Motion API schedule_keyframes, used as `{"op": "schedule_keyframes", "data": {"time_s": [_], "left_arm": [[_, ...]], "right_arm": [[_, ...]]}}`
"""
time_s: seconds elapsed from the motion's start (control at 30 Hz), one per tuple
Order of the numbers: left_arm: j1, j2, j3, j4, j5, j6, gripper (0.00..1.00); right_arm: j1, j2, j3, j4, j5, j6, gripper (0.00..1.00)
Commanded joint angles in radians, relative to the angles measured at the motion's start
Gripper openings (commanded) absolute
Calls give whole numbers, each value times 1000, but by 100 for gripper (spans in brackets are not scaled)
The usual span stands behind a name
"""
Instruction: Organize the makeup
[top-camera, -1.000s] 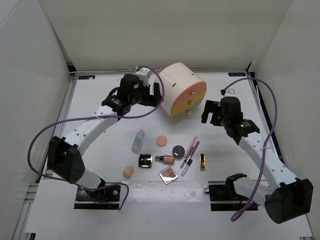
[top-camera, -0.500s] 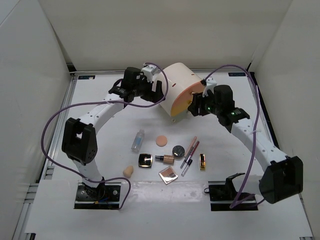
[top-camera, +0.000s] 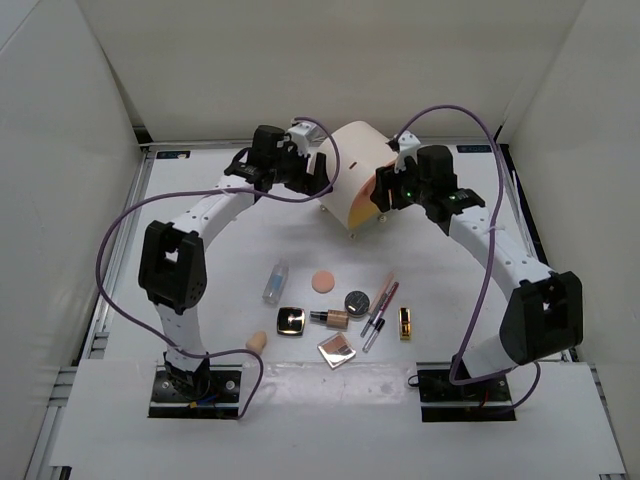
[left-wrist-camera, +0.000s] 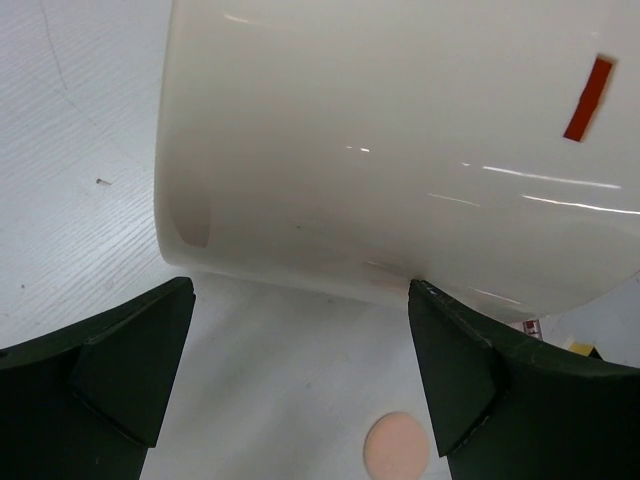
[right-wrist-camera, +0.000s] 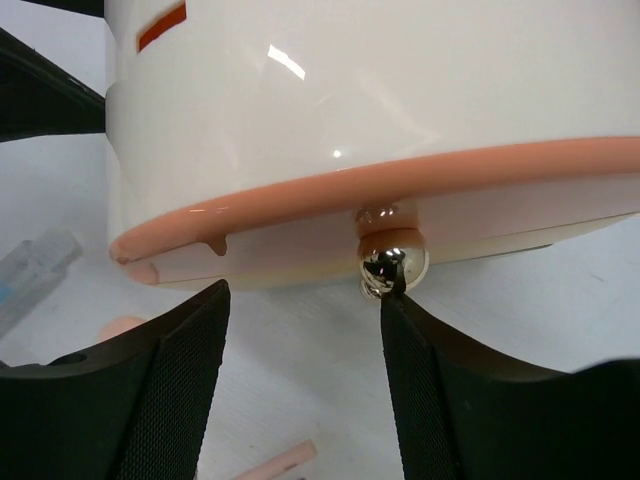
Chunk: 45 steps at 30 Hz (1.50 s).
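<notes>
Top external view, two pink slim tubes (top-camera: 380, 303) lying parallel, long axes slanting near-left to far-right, left gripper (left-wrist-camera: 300, 300) spread wide, right gripper (right-wrist-camera: 302, 296) jaws parted.

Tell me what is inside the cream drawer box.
Nothing inside the box shows. Its orange front looks shut, with only a shiny knob on it. The cream shell covers any contents.

Bright, even light; glare streaks on the cream box (left-wrist-camera: 380, 150).
</notes>
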Motion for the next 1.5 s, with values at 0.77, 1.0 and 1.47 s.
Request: {"op": "schedule_keyframes", "data": {"time_s": [0.77,1.0,1.47], "left_arm": [[10,141,214,-42,-23,-12,98],[10,156,241,-58,-42,-16,98],[12,150,257,-73,-63,-19,98]], "right_arm": [[-135,202,314,-170,-241,-237,54],[-141,138,249,-145,-233,-231,18],[-141,-150,-76,-213,-111,-128,21]]}}
